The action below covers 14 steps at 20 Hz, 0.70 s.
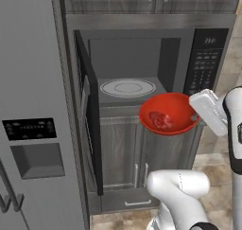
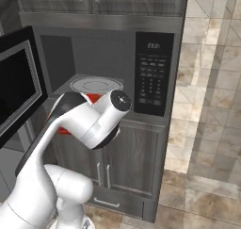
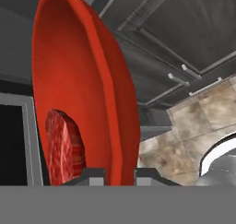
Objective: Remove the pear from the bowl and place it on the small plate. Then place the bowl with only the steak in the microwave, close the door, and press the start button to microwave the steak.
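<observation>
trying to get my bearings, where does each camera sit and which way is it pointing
Left base view: behind the arm's left, facing the open microwave; gripper holds the tilted bowl with the steak.
Right base view: behind its right, facing the keypad; the arm hides most of the bowl.
Hand view: on the hand, looking along the bowl's rim.
Both base views share the turntable.

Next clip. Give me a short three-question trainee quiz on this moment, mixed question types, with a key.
1. True or false: the microwave door is closed.
2. What lies in the bowl? A) pear B) steak C) nothing
3. Fill in: the end effector grips the bowl by its ____.

Key: 1. False, it stands open, with the turntable bare. 2. B. 3. Rim, with the bowl held in front of the cavity, not yet inside.
</observation>
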Tool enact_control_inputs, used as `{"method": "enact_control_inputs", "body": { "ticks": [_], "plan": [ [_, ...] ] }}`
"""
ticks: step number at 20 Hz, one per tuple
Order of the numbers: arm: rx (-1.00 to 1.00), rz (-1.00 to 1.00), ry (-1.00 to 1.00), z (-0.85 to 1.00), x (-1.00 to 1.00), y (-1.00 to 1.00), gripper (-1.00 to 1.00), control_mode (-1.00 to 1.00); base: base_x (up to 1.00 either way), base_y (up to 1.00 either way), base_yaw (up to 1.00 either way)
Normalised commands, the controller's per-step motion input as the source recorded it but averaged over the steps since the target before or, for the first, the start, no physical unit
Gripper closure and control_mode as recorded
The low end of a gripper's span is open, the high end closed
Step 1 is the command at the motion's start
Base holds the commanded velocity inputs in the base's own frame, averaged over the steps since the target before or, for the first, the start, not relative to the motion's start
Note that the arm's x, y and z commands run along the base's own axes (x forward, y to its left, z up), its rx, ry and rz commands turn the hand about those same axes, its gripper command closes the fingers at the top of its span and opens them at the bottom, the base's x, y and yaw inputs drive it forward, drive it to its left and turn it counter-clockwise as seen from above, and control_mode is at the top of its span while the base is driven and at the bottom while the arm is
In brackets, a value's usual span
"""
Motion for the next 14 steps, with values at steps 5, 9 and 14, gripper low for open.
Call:
{"method": "enact_control_inputs", "body": {
  "ticks": [5, 9, 14],
  "plan": [
    [0.02, -0.23, -0.17, 0.02, 0.85, 0.49, 1.00, -1.00, 0.00, 0.00, 0.00],
    [0.07, -0.15, -0.12, 0.01, 0.88, 0.38, 1.00, -1.00, 0.00, 0.00, 0.00],
    [0.09, -0.09, -0.03, 0.01, 0.74, 0.29, 1.00, -1.00, 0.00, 0.00, 0.00]
  ]
}}
